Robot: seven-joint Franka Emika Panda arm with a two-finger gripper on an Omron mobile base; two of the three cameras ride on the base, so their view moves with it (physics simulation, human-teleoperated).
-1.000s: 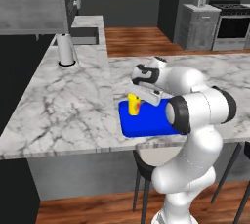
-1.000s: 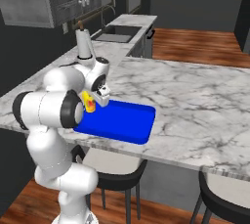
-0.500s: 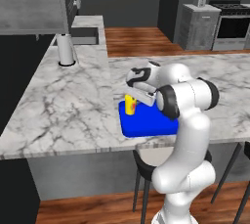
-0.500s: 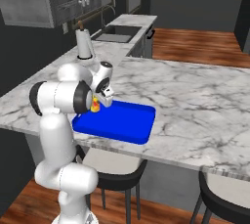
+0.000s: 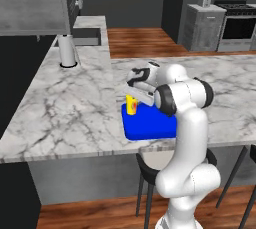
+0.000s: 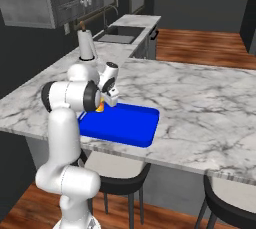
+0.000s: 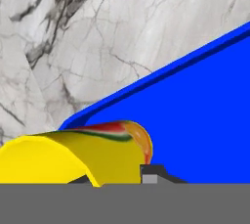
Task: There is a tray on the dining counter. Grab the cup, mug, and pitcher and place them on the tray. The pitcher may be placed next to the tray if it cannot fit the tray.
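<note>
The yellow cup (image 5: pixel 131 106) with its red-orange mark is at the far left corner of the bright blue tray (image 5: pixel 150 124). The tray lies on the white marble dining counter (image 5: pixel 70 108). My gripper (image 5: pixel 133 96) comes down from above and is shut on the cup. In the hand view the cup (image 7: pixel 73 157) lies between the fingertips (image 7: pixel 150 173), with the tray's rim (image 7: pixel 161 74) running just behind it. The right base view shows the cup (image 6: pixel 101 106) half hidden behind the arm's elbow. Whether the cup touches the tray floor cannot be told. Mug and pitcher are out of view.
A white paper-towel roll (image 5: pixel 66 50) stands at the counter's far left, near a sink (image 6: pixel 119 33). Dark stools (image 6: pixel 117 170) sit under the near edge. Bare marble (image 6: pixel 210 98) stretches to the right of the tray. A stove (image 5: pixel 239 20) stands at the back right.
The arm's elbow has swung up and over the tray. The held cup has shifted a little left, to the tray's corner. The grip has not changed.
</note>
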